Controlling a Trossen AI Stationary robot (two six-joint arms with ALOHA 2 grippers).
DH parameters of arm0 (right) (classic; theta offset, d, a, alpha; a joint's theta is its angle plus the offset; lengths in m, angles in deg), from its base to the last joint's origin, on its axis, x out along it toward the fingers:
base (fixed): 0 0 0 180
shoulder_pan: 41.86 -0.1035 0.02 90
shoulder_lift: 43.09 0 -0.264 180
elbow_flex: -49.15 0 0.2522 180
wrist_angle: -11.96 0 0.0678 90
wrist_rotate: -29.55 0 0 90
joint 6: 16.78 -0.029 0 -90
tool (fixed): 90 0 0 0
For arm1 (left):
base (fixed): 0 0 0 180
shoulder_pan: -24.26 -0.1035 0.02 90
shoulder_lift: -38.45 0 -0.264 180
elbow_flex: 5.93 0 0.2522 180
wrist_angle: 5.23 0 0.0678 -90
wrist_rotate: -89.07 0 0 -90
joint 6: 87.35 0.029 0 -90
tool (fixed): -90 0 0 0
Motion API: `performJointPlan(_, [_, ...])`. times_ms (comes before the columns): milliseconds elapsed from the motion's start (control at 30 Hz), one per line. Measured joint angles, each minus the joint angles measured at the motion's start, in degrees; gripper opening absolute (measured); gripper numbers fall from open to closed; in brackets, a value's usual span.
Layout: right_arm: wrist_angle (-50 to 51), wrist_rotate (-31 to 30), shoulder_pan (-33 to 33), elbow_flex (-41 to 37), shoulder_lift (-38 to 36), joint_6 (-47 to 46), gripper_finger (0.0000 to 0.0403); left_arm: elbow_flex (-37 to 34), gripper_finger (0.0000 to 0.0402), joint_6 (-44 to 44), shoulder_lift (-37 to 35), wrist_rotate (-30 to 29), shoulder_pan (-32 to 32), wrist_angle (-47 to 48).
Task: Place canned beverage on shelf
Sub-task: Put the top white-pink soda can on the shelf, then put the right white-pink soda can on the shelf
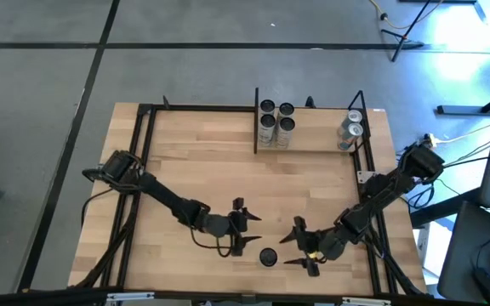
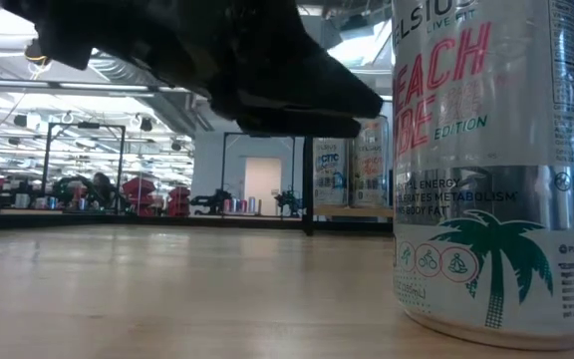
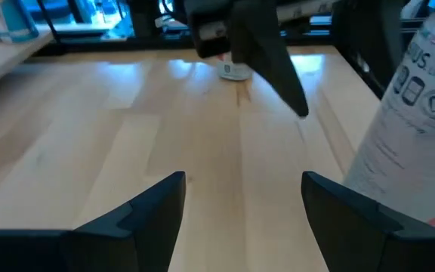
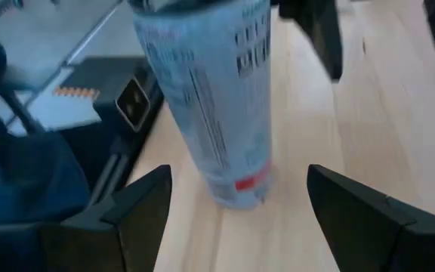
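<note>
From above, the can (image 1: 268,257) is standing upright on the tabletop (image 1: 228,170) at about 6 o'clock, near the front edge and free of any grip. The left tool (image 1: 247,228) is sitting just beside it at its 10 o'clock and the right tool (image 1: 300,247) at its 3 o'clock, both with fingers spread, so the two are flanking the can, probably so that either one can close in. The shelf (image 1: 313,150) is lying at about 1 o'clock along the far edge, with a cluster of four cans (image 1: 276,121) at its left post and another pair of cans (image 1: 350,129) at its right, leaving a bare stretch between them for the newcomer.

At tabletop level, the can (image 2: 494,160) is filling the right of the frame, its base flat on the wood, while a dark arm (image 2: 217,60) is hanging above the surface beside it, not touching it.

Past the left tool (image 3: 240,204), the spread fingers are framing bare wood, with the can (image 3: 414,113) off to one side, so this tool is not lined up on it.

Past the right tool (image 4: 240,196), the can (image 4: 210,98) is standing ahead of the wide gap and roughly centred on it, which suggests this tool is the one better set to take it.
</note>
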Motion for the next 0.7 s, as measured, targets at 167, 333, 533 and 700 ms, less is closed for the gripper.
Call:
performJointPlan(167, [-4.8,-2.5,0.0,0.4,1.8,-0.9,0.0294,3.2,0.0257,-1.1,1.6,0.1,0.3,0.2])
performJointPlan(333, [-6.8,-2.8,0.0,2.3,3.6,-1.3,0.0294,3.9,0.0257,-1.6,2.2,0.1,0.9,0.5])
performJointPlan(533, [-5.7,-1.6,0.0,4.4,7.8,-0.5,0.0294,3.9,0.0257,-2.6,2.2,0.1,1.7,0.5])
performJointPlan(700, [-5.7,-4.1,0.0,5.2,8.7,-0.3,0.0294,3.9,0.0257,-2.9,2.2,0.0,1.8,0.5])
